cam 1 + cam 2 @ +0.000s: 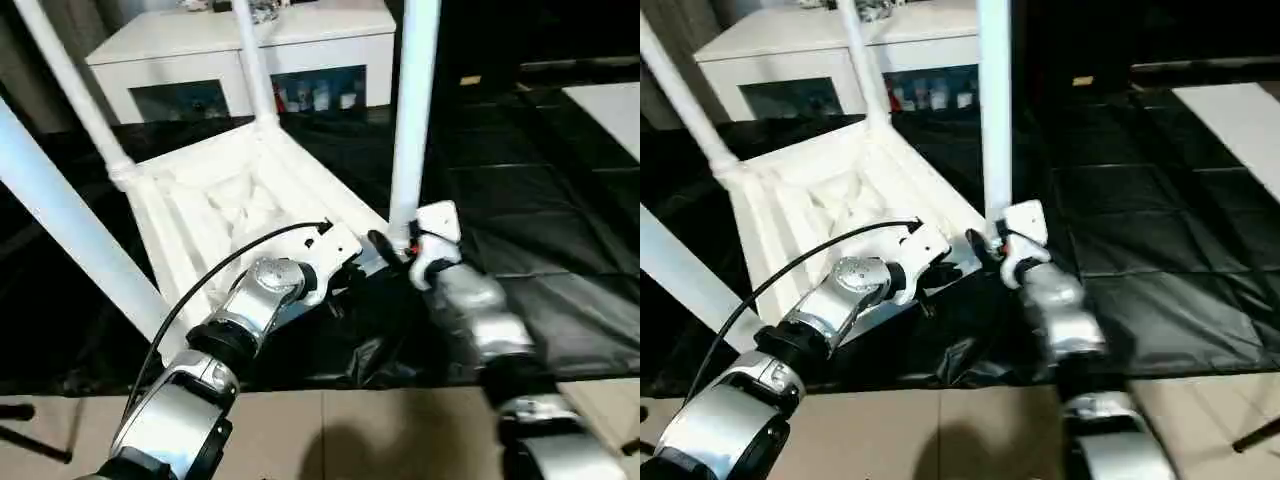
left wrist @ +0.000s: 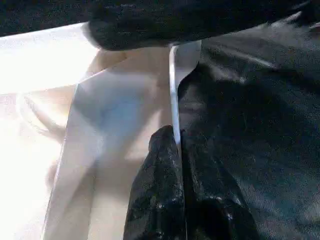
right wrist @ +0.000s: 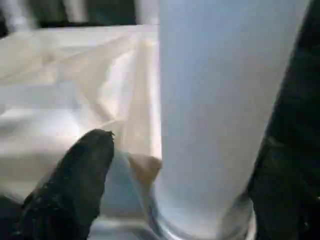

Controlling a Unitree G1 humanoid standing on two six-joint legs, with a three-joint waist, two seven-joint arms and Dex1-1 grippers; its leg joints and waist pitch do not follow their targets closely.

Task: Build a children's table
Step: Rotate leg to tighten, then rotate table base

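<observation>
Tabletop [image 1: 230, 215]: upside down on black sheet [image 1: 560, 250], ribbed underside up, tilted, near edge toward robot.
Legs: four standing up from corner sockets; near-left leg [image 1: 70, 235] slanting across left side, far-left leg [image 1: 75, 95] and far leg [image 1: 255, 65] behind, near-right leg [image 1: 412, 120] upright at near-right corner.
Left gripper [image 2: 175, 165]: clenched on thin near rim of tabletop, rim pinched between fingers [image 2: 155, 200].
Right gripper [image 3: 200, 190]: released, jaws spread either side of near-right leg's base, leg between them, no squeeze visible; fingers [image 3: 80, 175] just beside socket.
Key relation: near-right leg's long axis vertical, rising straight from jaws; right arm plainly nearer, left arm busy steadying the rim.
Judgement: leg seated in socket; probably re-gripping to twist thread further.
Cabinet [image 1: 200, 45]: beyond tabletop's far edge, well apart.
</observation>
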